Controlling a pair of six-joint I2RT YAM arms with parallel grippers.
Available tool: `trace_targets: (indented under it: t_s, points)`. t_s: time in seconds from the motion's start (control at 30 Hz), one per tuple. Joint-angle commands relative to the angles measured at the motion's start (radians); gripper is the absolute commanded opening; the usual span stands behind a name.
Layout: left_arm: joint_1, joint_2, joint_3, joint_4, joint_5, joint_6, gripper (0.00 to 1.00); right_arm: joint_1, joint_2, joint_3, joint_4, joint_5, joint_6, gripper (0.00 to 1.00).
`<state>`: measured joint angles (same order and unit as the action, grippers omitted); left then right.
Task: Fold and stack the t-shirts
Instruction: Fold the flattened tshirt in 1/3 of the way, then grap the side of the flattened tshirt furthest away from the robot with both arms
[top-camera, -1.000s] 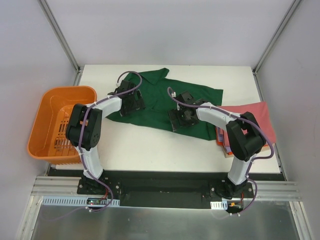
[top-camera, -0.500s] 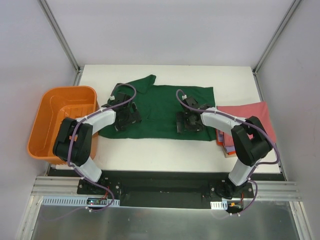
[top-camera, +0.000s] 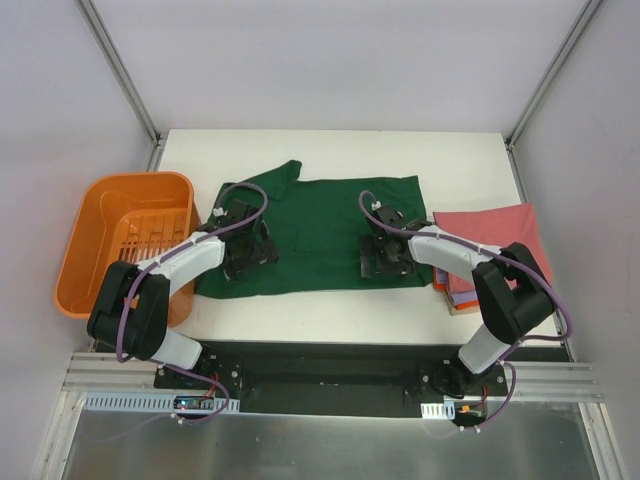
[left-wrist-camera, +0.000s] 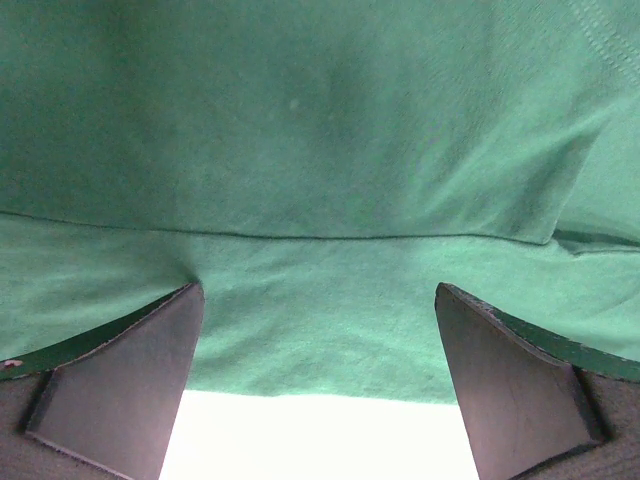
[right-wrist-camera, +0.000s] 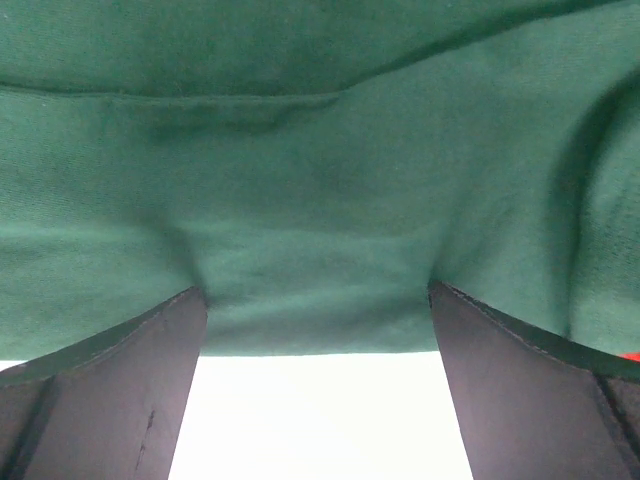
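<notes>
The dark green t-shirt (top-camera: 320, 225) lies spread flat in the middle of the white table (top-camera: 330, 310), one sleeve pointing to the far left. My left gripper (top-camera: 243, 258) rests on its near-left part and my right gripper (top-camera: 382, 258) on its near-right part. In the left wrist view the left gripper (left-wrist-camera: 320, 300) has its jaws wide apart, with the green cloth (left-wrist-camera: 320, 150) lying under the fingertips. The right gripper (right-wrist-camera: 318, 300) looks the same over the green hem (right-wrist-camera: 310, 250). A folded pink-red shirt (top-camera: 495, 235) tops the stack at the right, with lavender (top-camera: 456, 288) and orange (top-camera: 464, 307) edges below.
An orange slotted plastic basket (top-camera: 130, 240) stands off the table's left side, close to my left arm. Grey walls with metal posts enclose the back and sides. A strip of bare white table runs along the near edge in front of the shirt.
Both grippers have moved toward the near edge and the green shirt came with them. It went from a tilted, rumpled shape to a flatter rectangle.
</notes>
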<state>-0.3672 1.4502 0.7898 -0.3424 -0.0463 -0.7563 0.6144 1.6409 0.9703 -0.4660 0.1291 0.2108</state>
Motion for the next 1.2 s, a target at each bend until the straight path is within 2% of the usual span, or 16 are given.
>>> trace_targets:
  t_s: [0.0, 0.17, 0.37, 0.47, 0.63, 0.8, 0.97, 1.17]
  points:
    - [-0.006, -0.022, 0.112, -0.041, -0.03, 0.049, 0.99, 0.002, -0.056, 0.086, -0.068, 0.055, -0.03, 0.96]
    - [-0.006, 0.065, 0.316, -0.044, -0.033, 0.145, 0.99, -0.04, -0.049, 0.215, -0.091, 0.05, -0.077, 0.96]
    - [-0.004, 0.355, 0.676, -0.082, -0.032, 0.368, 0.97, -0.215, 0.072, 0.416, -0.079, -0.037, -0.113, 0.96]
    - [0.002, 0.501, 0.848, -0.116, -0.03, 0.423, 0.9, -0.28, 0.172, 0.551, -0.085, -0.071, -0.122, 0.96]
    - [0.037, 0.742, 1.142, -0.216, 0.002, 0.457, 0.73, -0.347, 0.374, 0.803, -0.111, -0.088, -0.162, 0.96]
    - [0.048, 0.857, 1.266, -0.245, 0.019, 0.498, 0.66, -0.401, 0.569, 1.011, -0.102, -0.107, -0.145, 0.96]
    - [0.048, 0.909, 1.278, -0.251, 0.006, 0.529, 0.63, -0.43, 0.743, 1.202, -0.056, -0.157, -0.091, 0.96]
    - [0.059, 0.973, 1.344, -0.254, 0.022, 0.506, 0.57, -0.433, 0.809, 1.236, 0.0, -0.056, -0.077, 0.96]
